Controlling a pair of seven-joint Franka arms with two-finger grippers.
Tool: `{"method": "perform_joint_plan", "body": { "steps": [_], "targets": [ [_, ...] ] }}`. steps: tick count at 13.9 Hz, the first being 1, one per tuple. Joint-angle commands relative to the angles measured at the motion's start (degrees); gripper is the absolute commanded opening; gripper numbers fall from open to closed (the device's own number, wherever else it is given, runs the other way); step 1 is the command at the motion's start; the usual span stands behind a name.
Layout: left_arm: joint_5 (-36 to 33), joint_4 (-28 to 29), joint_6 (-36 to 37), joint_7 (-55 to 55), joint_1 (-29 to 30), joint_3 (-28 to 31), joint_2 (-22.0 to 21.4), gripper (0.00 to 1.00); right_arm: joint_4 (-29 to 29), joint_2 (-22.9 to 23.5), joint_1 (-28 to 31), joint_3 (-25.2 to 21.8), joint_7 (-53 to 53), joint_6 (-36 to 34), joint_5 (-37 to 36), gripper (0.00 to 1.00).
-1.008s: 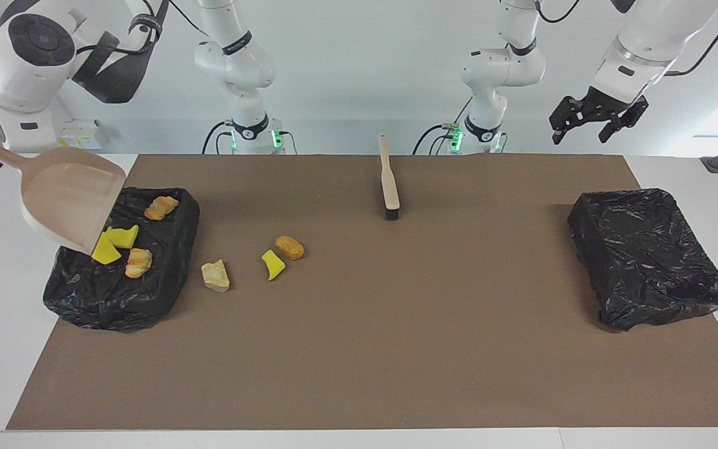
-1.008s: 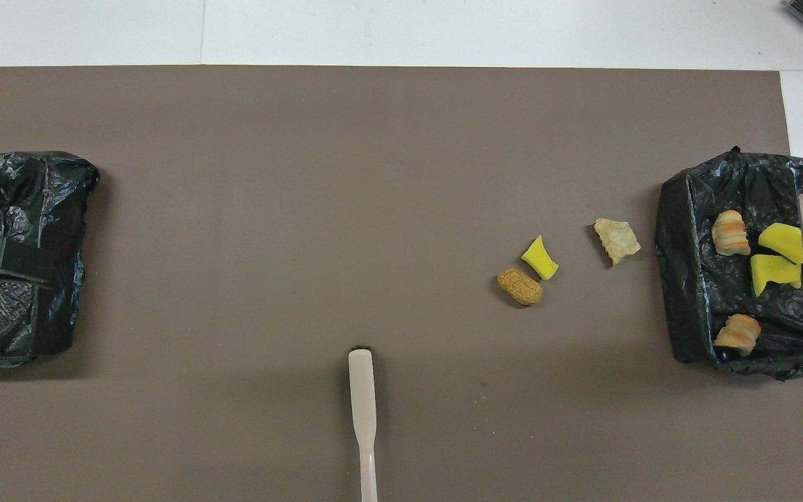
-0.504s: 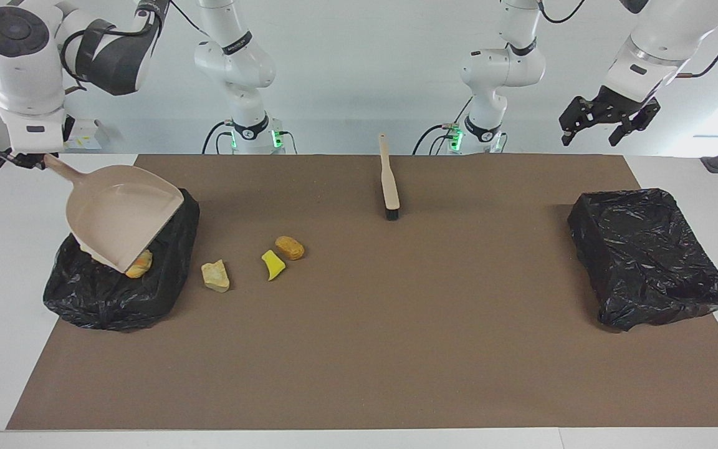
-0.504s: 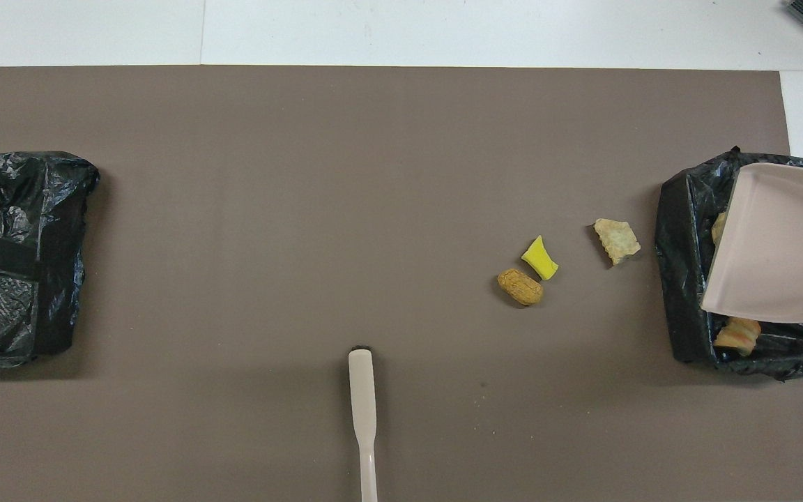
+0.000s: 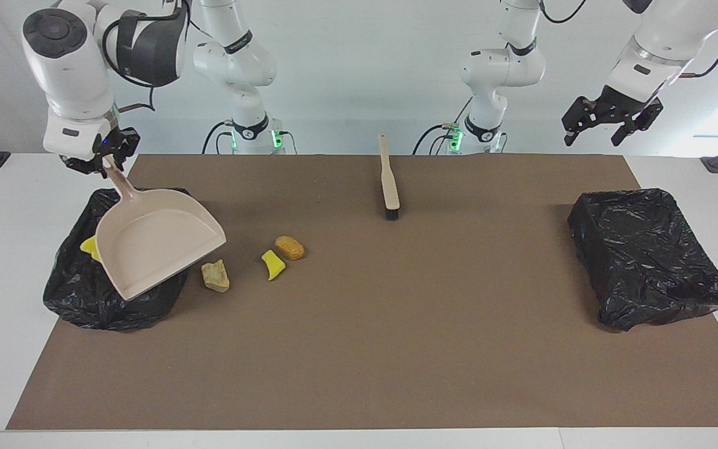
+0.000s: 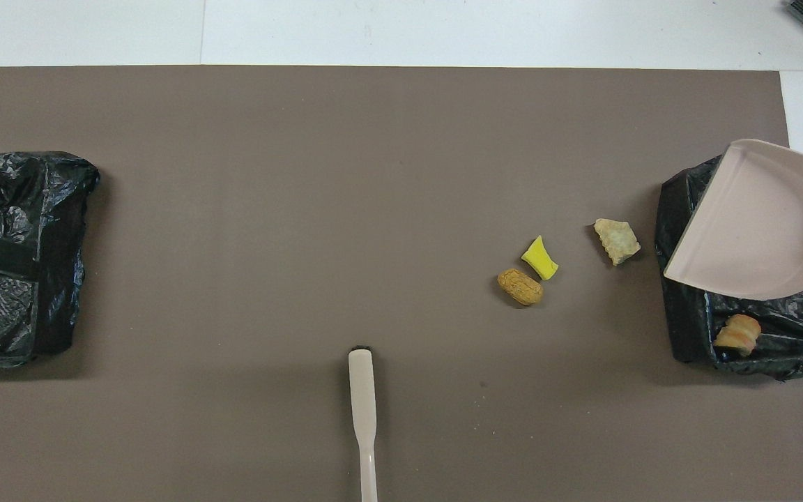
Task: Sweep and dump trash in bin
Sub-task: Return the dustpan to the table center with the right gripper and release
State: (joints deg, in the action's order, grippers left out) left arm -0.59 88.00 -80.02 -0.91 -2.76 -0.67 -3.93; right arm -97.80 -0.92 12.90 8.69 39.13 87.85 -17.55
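Swung up from its dumping tilt: beige plastic dustpan (image 5: 156, 246), now pan-up over black bag-lined bin (image 5: 85, 293) at the right arm's end of the bench, handle clamped in right pincer (image 5: 102, 159). Load tipped out, judging by the empty pan; yellow sponge wedge (image 5: 89, 247) and striped bread lump (image 6: 737, 332) visible in the bin, the rest hidden under the pan. Unmoved on the brown mat beside the bin: pale tan chunk (image 5: 215, 275), yellow wedge (image 5: 273, 264), orange-brown lump (image 5: 289, 247). Beige brush (image 5: 389, 181) lying free, nearer the robots. Left pincer (image 5: 611, 121) waiting, fingers spread, above second black bin (image 5: 652, 255). Likely next: another sweep.
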Motion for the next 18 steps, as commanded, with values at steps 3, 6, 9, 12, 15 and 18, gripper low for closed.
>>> {"method": "perform_joint_plan", "body": {
  "steps": [3, 6, 9, 12, 15, 18],
  "targets": [
    [-0.9, -0.2, -1.28, -2.17, -0.5, 1.29, -0.11, 1.0, -1.34, -1.72, -5.33, 0.01, -20.36, -0.57, 9.18, 0.0],
    [-0.9, -0.2, -1.37, -2.17, -0.41, 1.29, -0.11, 1.0, -1.25, -0.67, -11.56, 0.01, -33.64, 0.48, 13.49, 0.0],
    [-0.9, -0.2, -1.19, -2.17, -0.41, 1.29, -0.11, 1.0, -0.9, 2.4, -17.54, 0.01, -44.28, 3.72, 15.7, 0.0],
    [-0.9, -0.2, -1.37, -2.26, -0.06, 1.29, -0.11, 1.0, -0.64, 5.65, -22.19, 0.01, -54.48, 8.29, 20.45, 0.0],
    [-0.81, -0.28, -1.46, -2.26, -0.05, 1.29, -0.11, 1.0, 0.32, 10.39, -28.79, 0.01, -64.68, 14.26, 20.63, 0.0],
    [-0.81, -0.28, -1.46, -2.43, -0.14, 1.29, -0.11, 1.0, 5.84, 17.68, -33.37, 0.01, -71.02, 16.82, 21.07, 0.0]
  ]
}}
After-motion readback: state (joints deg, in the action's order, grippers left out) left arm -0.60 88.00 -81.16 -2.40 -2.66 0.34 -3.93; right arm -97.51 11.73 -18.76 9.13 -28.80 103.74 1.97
